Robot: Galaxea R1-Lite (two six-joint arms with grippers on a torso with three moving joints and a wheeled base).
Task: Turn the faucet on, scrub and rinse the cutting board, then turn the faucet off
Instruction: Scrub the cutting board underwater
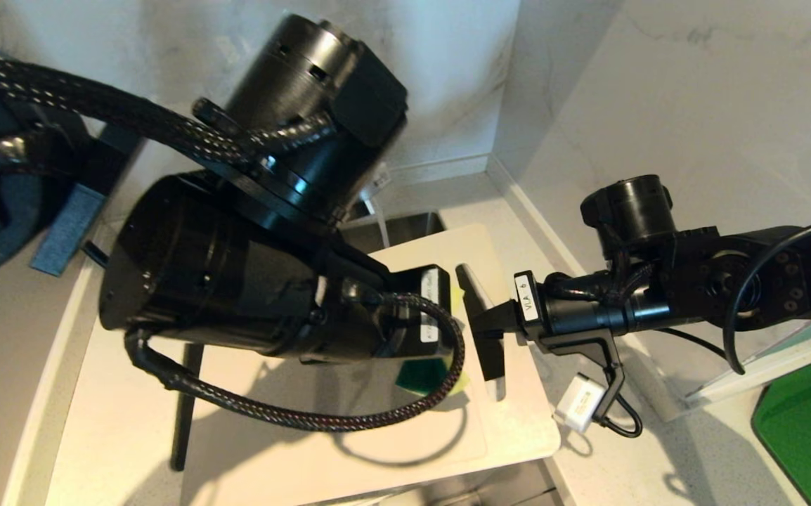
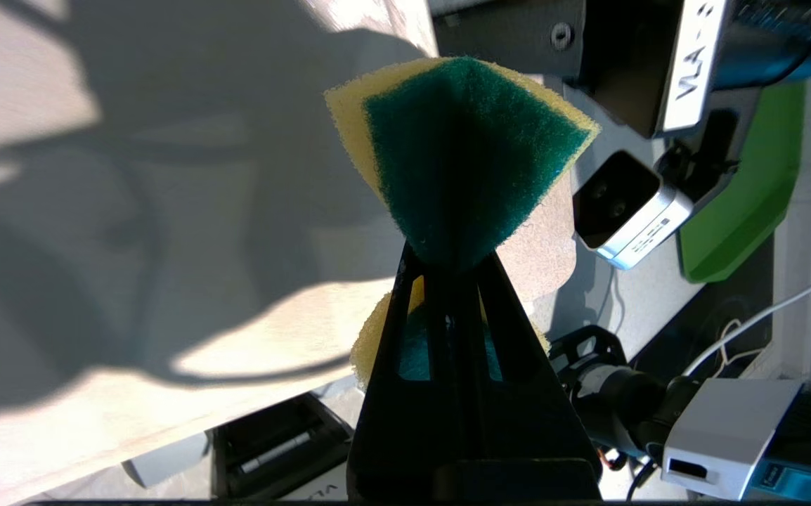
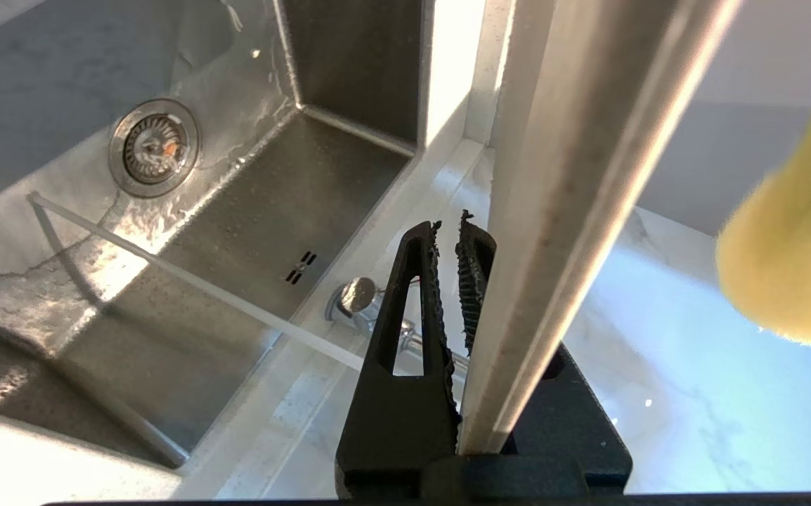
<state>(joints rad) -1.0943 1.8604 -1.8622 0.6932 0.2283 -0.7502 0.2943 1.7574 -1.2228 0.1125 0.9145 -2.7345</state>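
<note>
- Cutting board [image 1: 405,429]: large, thin, pale beige slab with rounded corners and a matte, faintly speckled face. It lies over the sink, its right edge gripped by the right gripper. In the right wrist view its edge [image 3: 574,211] shows as a narrow pale band running up between the fingers.
- Right gripper [image 1: 483,330]: black, with triangular open-frame fingers and ridged inner pads. The fingers are nearly together, pinching the thin edge of the cutting board.
- Left gripper [image 2: 448,267]: black tapered fingers with cut-out windows, pressed tight on a sponge, held above the board's right portion close to the right gripper.
- Sponge [image 2: 462,147]: soft yellow foam with a coarse dark green scouring layer, squeezed at its middle so that it fans out wide beyond the fingertips; a yellow edge also bulges out behind them.
- Sink [image 3: 251,232]: brushed stainless steel basin with square corners, wet in patches, with a round ribbed drain strainer [image 3: 154,144] in its floor.
- Faucet [image 3: 360,299]: only a shiny chrome base with a rounded cap shows, on the pale rim behind the sink; its spout cannot be made out.
- Countertop [image 1: 701,450]: pale speckled stone to the right of the sink.
- Green mat [image 1: 809,422]: bright green, smooth, rounded corner, lying on the countertop at far right.
- Walls [image 1: 715,91]: smooth white marble-look panels meeting in a corner.
</note>
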